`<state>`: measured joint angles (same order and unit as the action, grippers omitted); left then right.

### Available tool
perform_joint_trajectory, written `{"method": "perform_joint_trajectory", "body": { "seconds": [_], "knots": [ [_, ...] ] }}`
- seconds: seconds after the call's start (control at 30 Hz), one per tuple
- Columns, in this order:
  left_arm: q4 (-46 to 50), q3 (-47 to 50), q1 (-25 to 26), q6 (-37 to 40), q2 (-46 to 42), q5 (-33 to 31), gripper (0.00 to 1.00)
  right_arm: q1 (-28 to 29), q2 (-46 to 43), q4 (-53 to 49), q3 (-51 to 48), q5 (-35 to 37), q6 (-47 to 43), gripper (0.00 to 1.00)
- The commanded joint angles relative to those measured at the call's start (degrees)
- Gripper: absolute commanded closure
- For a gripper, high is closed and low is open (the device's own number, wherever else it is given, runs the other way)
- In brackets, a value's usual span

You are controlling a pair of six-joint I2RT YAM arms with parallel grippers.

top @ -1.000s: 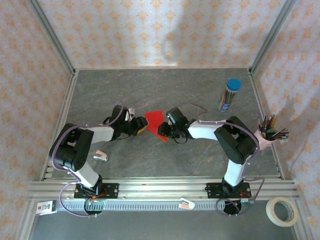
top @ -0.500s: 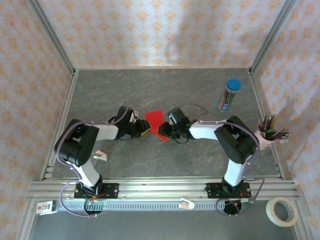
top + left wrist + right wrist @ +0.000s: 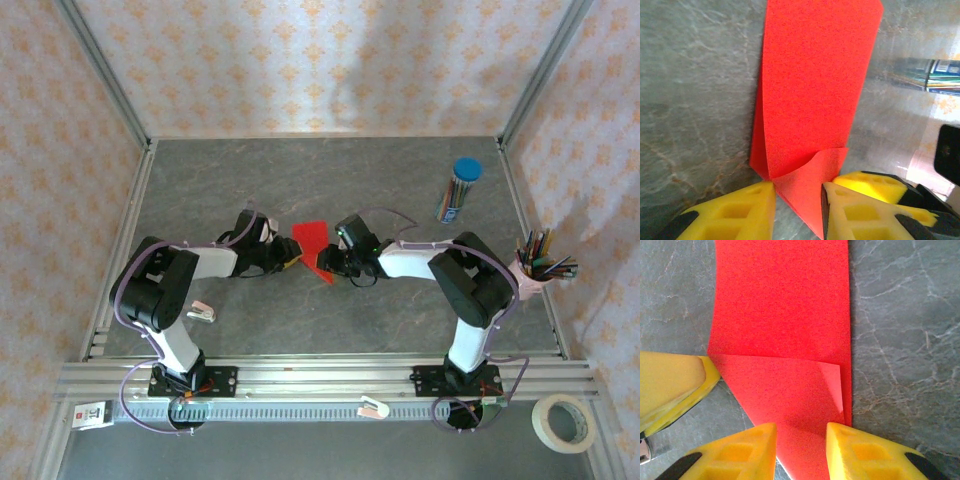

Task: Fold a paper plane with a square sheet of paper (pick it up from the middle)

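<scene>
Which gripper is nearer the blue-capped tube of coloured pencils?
Right. The right gripper sits below-left of the blue-capped tube of coloured pencils; the left gripper lies farther left, beyond the folded red paper sheet.

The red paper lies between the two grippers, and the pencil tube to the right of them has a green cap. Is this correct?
No: the cap of the pencil tube is blue, not green, as the top view shows. The rest holds: the red paper lies between the left gripper and the right gripper.

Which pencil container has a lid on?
The tube with the blue cap; the pink cup at the right edge is open, pencils sticking out.
</scene>
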<state>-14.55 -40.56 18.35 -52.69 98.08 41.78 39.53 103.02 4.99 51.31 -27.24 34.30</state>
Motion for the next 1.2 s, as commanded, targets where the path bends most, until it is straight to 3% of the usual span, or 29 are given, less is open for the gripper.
{"method": "perform_joint_trajectory", "body": {
  "seconds": [0.0, 0.27, 0.73, 0.9, 1.17],
  "knots": [
    [-5.52, 0.86, -1.38, -1.99, -0.63, 3.76, 0.71, -0.11, 1.98, -2.8, -2.0, 1.29, -0.28, 0.69],
    [-11.58, 0.87, -3.36, -2.65, 1.96, 9.68, 0.7, -0.14, 2.15, -2.71, -2.05, 1.19, -0.46, 0.69],
    [-1.31, -6.3, -3.5, 8.1, 7.41, 13.85, 0.7, -0.15, 2.07, -3.24, -1.83, 1.15, -1.08, 0.7],
    [7.19, -10.15, -3.54, 15.76, 9.13, 13.62, 0.71, -0.15, 2.18, -3.54, -1.61, 0.99, -1.61, 0.7],
    [13.32, -12.8, -3.58, 21.56, 10.17, 11.96, 0.73, -0.15, 1.92, -4.45, -0.85, 1.38, -2.66, 0.7]
  ]
}}
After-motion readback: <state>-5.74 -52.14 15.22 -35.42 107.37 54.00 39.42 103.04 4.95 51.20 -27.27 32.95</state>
